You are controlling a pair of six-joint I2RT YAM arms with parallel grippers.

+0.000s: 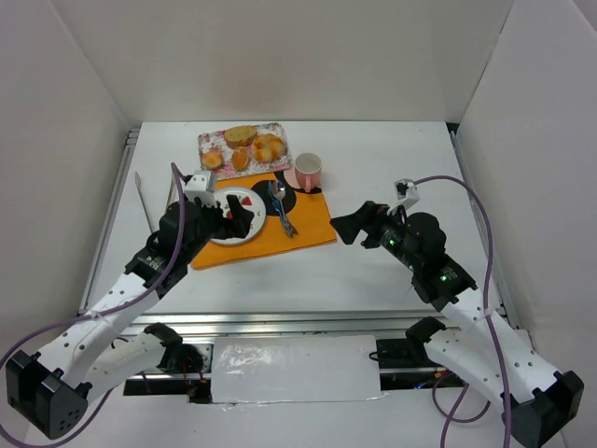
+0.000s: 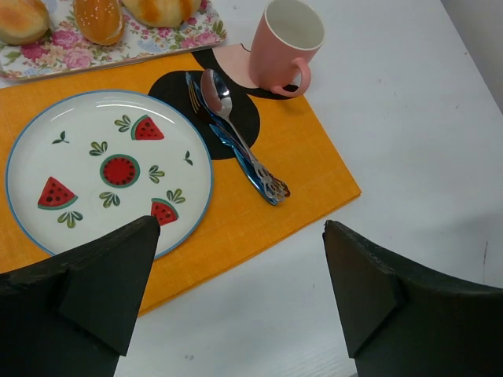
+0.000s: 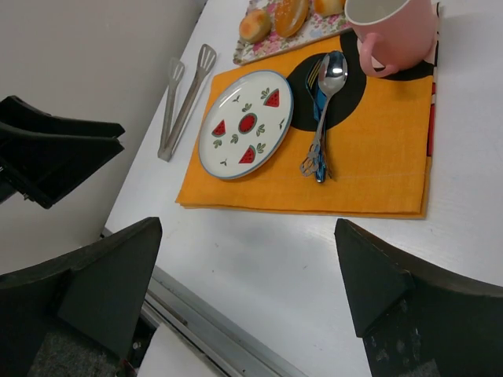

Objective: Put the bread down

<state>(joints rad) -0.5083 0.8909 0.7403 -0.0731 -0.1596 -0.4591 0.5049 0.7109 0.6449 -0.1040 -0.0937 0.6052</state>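
The bread [image 1: 240, 159] is a small oval golden-orange bun lying on a floral tray [image 1: 207, 142] at the back, among other rolls. It also shows in the left wrist view [image 2: 98, 20] and the right wrist view [image 3: 291, 14]. A white plate [image 1: 235, 197] with watermelon prints sits empty on an orange placemat [image 1: 308, 219]. My left gripper [image 1: 235, 219] is open and empty, hovering over the plate's near side. In its own view, the left gripper [image 2: 240, 236] is over the mat's front edge. My right gripper [image 1: 347, 227] is open and empty, right of the mat [image 3: 247, 236].
A pink mug [image 1: 308, 171] stands at the mat's back right corner. A spoon and fork [image 1: 281, 207] lie beside the plate. Metal tongs [image 1: 142, 198] lie left of the mat. A darker loaf [image 1: 240, 134] and pale rolls [image 1: 270, 147] share the tray. White walls enclose the table.
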